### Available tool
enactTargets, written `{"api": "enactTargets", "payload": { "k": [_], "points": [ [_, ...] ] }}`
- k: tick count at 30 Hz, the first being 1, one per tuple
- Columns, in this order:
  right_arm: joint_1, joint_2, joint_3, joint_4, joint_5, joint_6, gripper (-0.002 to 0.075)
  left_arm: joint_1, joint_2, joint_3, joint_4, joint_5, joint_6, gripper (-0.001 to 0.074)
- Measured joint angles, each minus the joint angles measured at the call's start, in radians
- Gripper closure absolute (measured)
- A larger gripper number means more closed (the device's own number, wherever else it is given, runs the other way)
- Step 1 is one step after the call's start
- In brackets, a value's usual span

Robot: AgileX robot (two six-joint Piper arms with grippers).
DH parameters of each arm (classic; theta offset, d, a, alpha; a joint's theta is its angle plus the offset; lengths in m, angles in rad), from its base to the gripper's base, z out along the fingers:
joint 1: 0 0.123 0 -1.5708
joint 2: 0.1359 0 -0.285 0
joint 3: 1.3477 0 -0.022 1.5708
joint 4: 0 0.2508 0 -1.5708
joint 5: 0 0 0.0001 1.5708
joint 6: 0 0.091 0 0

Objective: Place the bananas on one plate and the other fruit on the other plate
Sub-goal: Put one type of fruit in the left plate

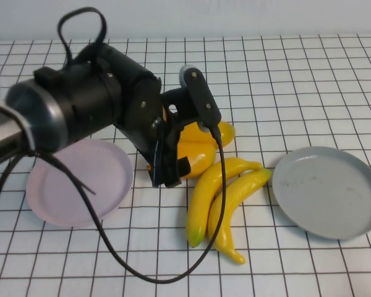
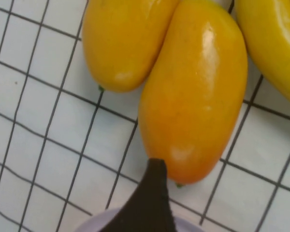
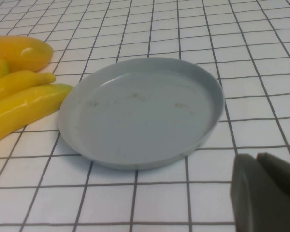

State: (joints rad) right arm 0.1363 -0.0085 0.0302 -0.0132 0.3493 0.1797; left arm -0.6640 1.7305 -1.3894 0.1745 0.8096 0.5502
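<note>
Other fruit point(image 1: 195, 154), two mangoes mid-table, not yet plated. Left to right: empty pink plate point(image 1: 55, 198); left gripper point(image 1: 167, 167) poised open over mangoes; bananas point(image 1: 226, 198); grey plate point(image 1: 352, 216); right gripper point(image 3: 266, 193) shut, parked near it. Next: closure on one mango is needed

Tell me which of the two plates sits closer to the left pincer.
The pink plate, just beside the left pincer hovering over the orange fruits. The grey plate lies to the right of the bananas, near the right pincer. Both plates are empty.
</note>
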Motion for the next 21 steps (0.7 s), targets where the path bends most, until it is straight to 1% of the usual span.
{"api": "enactTargets", "payload": {
  "k": [4, 10, 13, 21],
  "points": [
    [0.0, 0.0, 0.0, 0.0, 0.0, 0.0, 0.0742, 0.0, 0.075, -0.013, 0.004, -0.053, 0.026, 0.0069],
    [0.0, 0.0, 0.0, 0.0, 0.0, 0.0, 0.0742, 0.0, 0.132, -0.015, 0.006, -0.132, 0.047, 0.0069],
    [0.0, 0.0, 0.0, 0.0, 0.0, 0.0, 0.0743, 0.0, 0.159, -0.015, 0.003, -0.143, 0.052, 0.0069],
    [0.0, 0.0, 0.0, 0.0, 0.0, 0.0, 0.0742, 0.034, 0.208, -0.023, 0.004, -0.169, 0.054, 0.0069]
  ]
}}
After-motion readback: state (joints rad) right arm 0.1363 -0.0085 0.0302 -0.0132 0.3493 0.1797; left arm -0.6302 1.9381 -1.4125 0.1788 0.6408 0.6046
